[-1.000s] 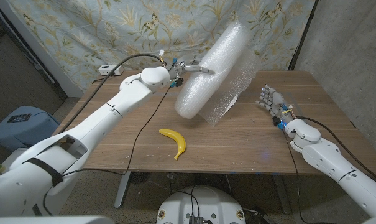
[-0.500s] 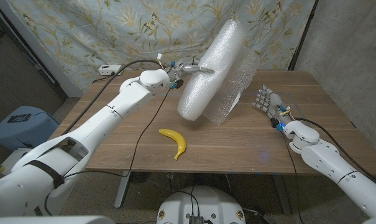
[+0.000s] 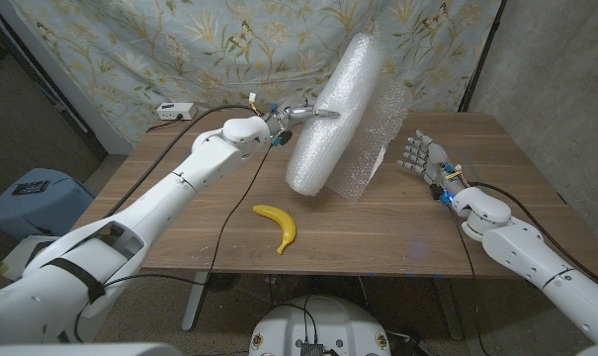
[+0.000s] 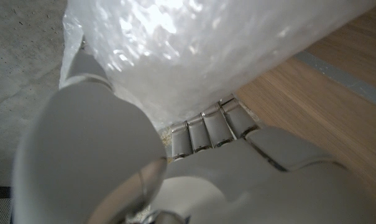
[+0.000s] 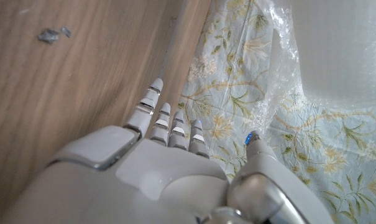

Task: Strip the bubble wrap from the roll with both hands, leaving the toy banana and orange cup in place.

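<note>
Held the bubble wrap roll (image 3: 335, 114) tilted above upper-centre table (image 3: 536, 188) in gripping left hand (image 3: 300, 114), loose sheet edge toward spread, empty right hand (image 3: 421, 155), toy banana (image 3: 279, 225) apart at lower centre

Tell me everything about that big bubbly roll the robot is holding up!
The bubble wrap roll is a fat, clear, shiny cylinder covered in little bubbles. It tilts, top end toward the flowery curtain, bottom end low over the table. A loose sheet hangs off its right side. The left hand grips its side; the right hand is apart.
</note>
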Available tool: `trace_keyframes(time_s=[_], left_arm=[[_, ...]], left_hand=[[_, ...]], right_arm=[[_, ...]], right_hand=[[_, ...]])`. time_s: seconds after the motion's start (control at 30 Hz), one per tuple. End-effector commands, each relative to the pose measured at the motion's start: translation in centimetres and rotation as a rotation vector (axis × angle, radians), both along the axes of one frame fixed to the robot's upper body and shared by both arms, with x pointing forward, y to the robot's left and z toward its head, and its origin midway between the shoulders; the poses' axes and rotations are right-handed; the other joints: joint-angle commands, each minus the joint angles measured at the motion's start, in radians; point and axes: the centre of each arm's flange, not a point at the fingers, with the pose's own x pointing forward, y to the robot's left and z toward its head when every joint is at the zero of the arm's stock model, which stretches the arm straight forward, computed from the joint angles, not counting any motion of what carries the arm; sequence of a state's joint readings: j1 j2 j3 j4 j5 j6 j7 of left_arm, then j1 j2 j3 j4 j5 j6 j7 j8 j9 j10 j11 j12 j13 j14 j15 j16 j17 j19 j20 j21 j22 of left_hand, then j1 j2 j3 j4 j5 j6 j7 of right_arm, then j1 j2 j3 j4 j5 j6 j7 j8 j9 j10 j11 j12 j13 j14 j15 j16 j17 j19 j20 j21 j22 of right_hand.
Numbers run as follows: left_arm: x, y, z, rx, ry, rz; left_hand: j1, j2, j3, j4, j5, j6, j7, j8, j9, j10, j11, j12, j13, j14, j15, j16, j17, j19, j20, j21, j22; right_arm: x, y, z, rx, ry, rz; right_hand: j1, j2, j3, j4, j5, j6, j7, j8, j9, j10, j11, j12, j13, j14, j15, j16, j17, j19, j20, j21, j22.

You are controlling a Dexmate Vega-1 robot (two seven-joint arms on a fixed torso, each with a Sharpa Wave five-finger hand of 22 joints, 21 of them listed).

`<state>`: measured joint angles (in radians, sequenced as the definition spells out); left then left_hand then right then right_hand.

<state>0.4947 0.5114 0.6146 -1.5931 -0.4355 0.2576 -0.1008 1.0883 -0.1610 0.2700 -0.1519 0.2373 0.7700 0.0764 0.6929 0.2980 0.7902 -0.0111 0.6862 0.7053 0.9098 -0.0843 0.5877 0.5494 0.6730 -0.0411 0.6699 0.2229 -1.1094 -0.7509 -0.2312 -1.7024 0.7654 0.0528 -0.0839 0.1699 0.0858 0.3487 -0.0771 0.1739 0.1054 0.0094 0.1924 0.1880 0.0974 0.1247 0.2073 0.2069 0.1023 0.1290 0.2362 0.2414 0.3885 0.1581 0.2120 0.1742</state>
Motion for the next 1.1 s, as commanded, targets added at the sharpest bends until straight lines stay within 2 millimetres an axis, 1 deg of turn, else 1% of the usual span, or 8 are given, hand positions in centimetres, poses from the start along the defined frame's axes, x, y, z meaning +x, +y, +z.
trace_keyframes(time_s=[0.03,0.23,0.3,0.4,0.43,0.67,1.03,1.1], left_arm=[[0.9,-0.3,-1.5,-0.045,0.057,-0.034],[1.2,-0.7,-1.9,-0.064,0.075,-0.052],[1.3,-0.9,-2.0,-0.066,0.081,-0.060],[1.4,-1.0,-2.2,-0.073,0.090,-0.065],[1.4,-1.1,-2.2,-0.075,0.093,-0.068],[1.8,-1.3,-2.8,-0.098,0.121,-0.086],[2.4,-1.3,-4.0,-0.152,0.168,-0.103],[2.6,-1.2,-4.3,-0.157,0.175,-0.103]], left_hand=[[0.181,0.190,0.007,0.003,0.007,0.096,-0.085,0.007,0.011,0.126,-0.117,-0.006,0.008,0.155,-0.146,-0.003,0.004,-0.005,0.002,0.012,0.002],[0.179,0.192,0.006,0.003,0.008,0.096,-0.088,0.007,0.012,0.130,-0.121,-0.010,0.006,0.156,-0.145,-0.004,0.005,-0.008,0.001,0.016,0.001],[0.179,0.192,0.006,0.003,0.008,0.097,-0.089,0.007,0.011,0.129,-0.117,-0.011,0.009,0.156,-0.145,-0.005,0.006,-0.009,0.001,0.017,0.001],[0.178,0.192,0.005,0.003,0.009,0.098,-0.084,0.008,0.011,0.130,-0.117,-0.011,0.011,0.155,-0.145,-0.006,0.007,-0.011,0.001,0.019,0.001],[0.180,0.193,0.006,0.002,0.009,0.098,-0.086,0.008,0.011,0.132,-0.121,-0.012,0.010,0.155,-0.145,-0.007,0.006,-0.011,0.002,0.020,0.001],[0.177,0.193,0.005,0.003,0.010,0.098,-0.090,0.008,0.011,0.133,-0.117,-0.016,0.012,0.158,-0.145,-0.008,0.009,-0.013,0.001,0.026,0.000],[0.174,0.194,0.002,0.003,0.011,0.097,-0.085,0.010,0.012,0.136,-0.117,-0.021,0.018,0.158,-0.146,-0.009,0.014,-0.019,0.002,0.033,-0.002],[0.174,0.196,0.003,0.003,0.012,0.100,-0.087,0.011,0.012,0.135,-0.117,-0.022,0.020,0.158,-0.144,-0.011,0.013,-0.020,0.001,0.035,-0.002]], right_arm=[[-0.9,-0.1,0.7,-0.048,0.020,0.016],[-1.2,0.0,0.8,-0.062,0.024,0.040],[-1.3,0.0,0.9,-0.067,0.019,0.049],[-1.4,0.1,1.0,-0.066,0.022,0.051],[-1.4,0.2,1.0,-0.071,0.020,0.055],[-1.8,0.5,1.1,-0.081,0.030,0.067],[-2.5,1.2,1.9,-0.134,0.054,0.088],[-2.5,1.4,2.1,-0.151,0.051,0.100]], right_hand=[[0.006,-0.014,-0.001,-0.011,0.001,-0.001,0.010,0.002,0.004,0.002,0.010,0.008,0.005,0.008,0.018,0.005,-0.001,0.002,0.014,0.005,0.004],[0.016,-0.026,-0.002,-0.025,0.002,-0.009,0.018,0.000,0.004,0.009,0.023,0.009,0.006,0.015,0.031,0.003,-0.006,-0.003,0.019,0.000,0.004],[0.020,-0.032,-0.002,-0.030,0.003,-0.015,0.026,-0.001,0.004,0.012,0.028,0.010,0.006,0.020,0.039,0.003,-0.008,-0.003,0.020,-0.001,0.004],[0.026,-0.038,-0.002,-0.038,0.003,-0.016,0.033,-0.001,0.004,0.019,0.035,0.013,0.007,0.031,0.044,0.005,-0.010,0.002,0.022,0.000,0.004],[0.027,-0.038,-0.002,-0.038,0.004,-0.016,0.034,-0.001,0.004,0.020,0.035,0.013,0.007,0.032,0.045,0.006,-0.011,0.003,0.021,0.000,0.004],[0.037,-0.045,-0.001,-0.049,0.005,-0.022,0.043,-0.001,0.004,0.028,0.047,0.016,0.009,0.042,0.052,0.006,-0.015,0.007,0.027,0.000,0.004],[0.050,-0.057,-0.002,-0.062,0.006,-0.030,0.062,-0.001,0.004,0.041,0.068,0.020,0.012,0.058,0.062,0.006,-0.021,0.026,0.032,0.004,0.004],[0.054,-0.060,-0.002,-0.066,0.006,-0.042,0.066,-0.005,0.004,0.035,0.077,0.017,0.013,0.060,0.064,0.005,-0.022,0.029,0.036,0.004,0.004]])
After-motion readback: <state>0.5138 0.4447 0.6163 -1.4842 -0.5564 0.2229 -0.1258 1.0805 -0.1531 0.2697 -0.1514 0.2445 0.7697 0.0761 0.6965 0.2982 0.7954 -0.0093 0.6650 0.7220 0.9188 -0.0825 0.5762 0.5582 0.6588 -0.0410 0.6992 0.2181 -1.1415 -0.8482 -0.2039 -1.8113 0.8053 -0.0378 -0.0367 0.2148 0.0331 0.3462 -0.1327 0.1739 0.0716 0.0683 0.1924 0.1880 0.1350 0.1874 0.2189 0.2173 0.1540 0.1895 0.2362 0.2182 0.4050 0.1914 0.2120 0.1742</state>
